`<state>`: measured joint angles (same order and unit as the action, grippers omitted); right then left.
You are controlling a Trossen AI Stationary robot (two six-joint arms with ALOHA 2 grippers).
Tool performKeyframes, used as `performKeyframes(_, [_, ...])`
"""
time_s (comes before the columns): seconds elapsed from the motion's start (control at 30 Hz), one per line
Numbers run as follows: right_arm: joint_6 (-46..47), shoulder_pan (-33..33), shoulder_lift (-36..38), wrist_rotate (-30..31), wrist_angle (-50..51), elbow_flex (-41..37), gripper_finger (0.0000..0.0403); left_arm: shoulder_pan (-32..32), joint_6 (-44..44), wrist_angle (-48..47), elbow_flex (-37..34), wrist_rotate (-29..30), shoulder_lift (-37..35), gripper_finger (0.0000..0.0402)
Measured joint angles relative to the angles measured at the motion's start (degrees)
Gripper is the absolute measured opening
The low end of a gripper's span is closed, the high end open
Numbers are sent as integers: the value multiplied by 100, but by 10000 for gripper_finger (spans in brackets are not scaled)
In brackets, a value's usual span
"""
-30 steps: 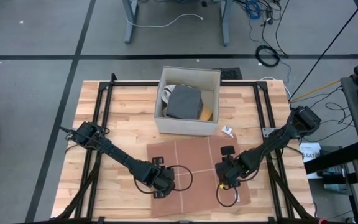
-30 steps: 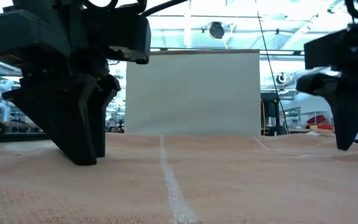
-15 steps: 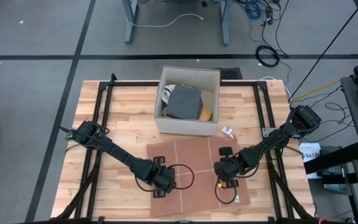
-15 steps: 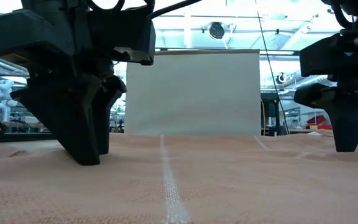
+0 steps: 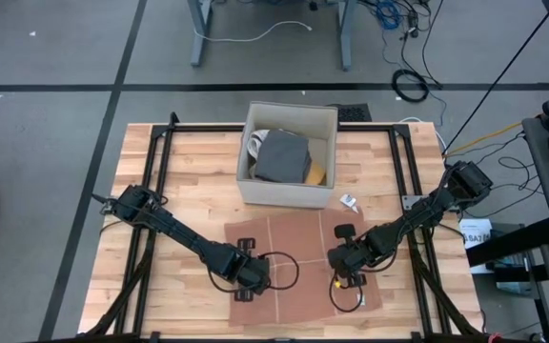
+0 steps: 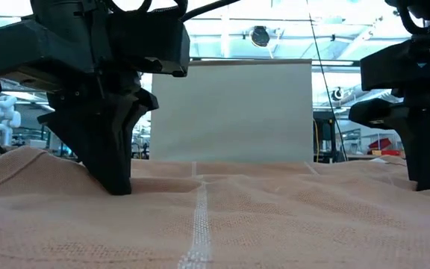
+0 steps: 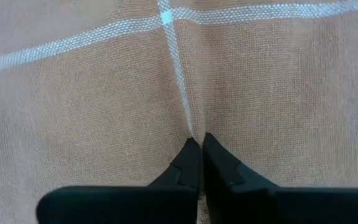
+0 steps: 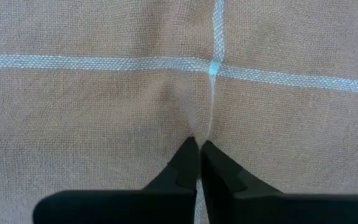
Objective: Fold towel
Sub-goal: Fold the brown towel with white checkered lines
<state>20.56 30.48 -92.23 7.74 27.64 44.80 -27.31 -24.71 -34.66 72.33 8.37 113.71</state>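
A brown towel [image 5: 298, 250] with thin white stripes lies spread on the wooden table, toward its near edge. My left gripper [image 5: 247, 283] stands on the towel's near-left part, shut on a pinch of cloth. My right gripper [image 5: 347, 270] stands on the towel's right part, also shut on cloth. In the low view the towel [image 6: 215, 224] humps up around the left gripper [image 6: 118, 187], and the right gripper [image 6: 428, 183] stands at the right. My left gripper pinches a small raised pleat of the towel [image 7: 190, 127] between its two fingertips, right on a white stripe. The fingers come from above, pointing steeply down. The towel lies on the table, and its cloth is gathered toward the fingers. My right gripper pinches a small pleat of the towel [image 8: 199, 132] between its two fingertips, just below a crossing of two white stripes. The fingers come from above, pointing steeply down. The towel stays on the table and is puckered around the pinch.
A white open box [image 5: 289, 157] holding a folded grey cloth and other things stands just beyond the towel's far edge. A small white scrap [image 5: 349, 201] lies by the box's right corner. Black frame rails [image 5: 155, 191] run along the table's sides.
Both grippers have shut on the towel where they stood. The cloth, flat before, is now puckered toward each pair of fingers and humps up by the left gripper in the low view.
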Motion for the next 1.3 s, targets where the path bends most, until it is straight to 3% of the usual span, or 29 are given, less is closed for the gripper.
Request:
performKeyframes(0.33, [-53, -4, 734, 132, 640, 113, 1, 20, 299, -866, -34, 181, -516, 2])
performKeyframes(0.67, [-564, -15, 2091, 1526, 1674, 926, 0, 77, 502, -1420, -13, 1597, -1946, 1])
performKeyframes(0.8, [-897, -28, 2295, 2181, 2166, 1448, 0, 106, 1097, -1629, 13, 2518, -2264, 1])
performKeyframes(0.93, [-1107, -26, 2319, 2694, 2631, 2026, 0, 143, 1127, -2119, 362, 3599, -2410, 1])
performKeyframes(1.07, [-1034, 17, 2318, 2362, 2823, 2113, 0, -59, 1155, -2265, 580, 3698, -2411, 1])
performKeyframes(1.2, [-983, 58, 2289, 1522, 2501, 1613, 0, -345, 1132, -2201, 421, 3077, -2285, 1])
performKeyframes(1.3, [-969, 177, 2213, 1112, 1674, 992, 0, -586, 918, -1895, 152, 2704, -2054, 1])
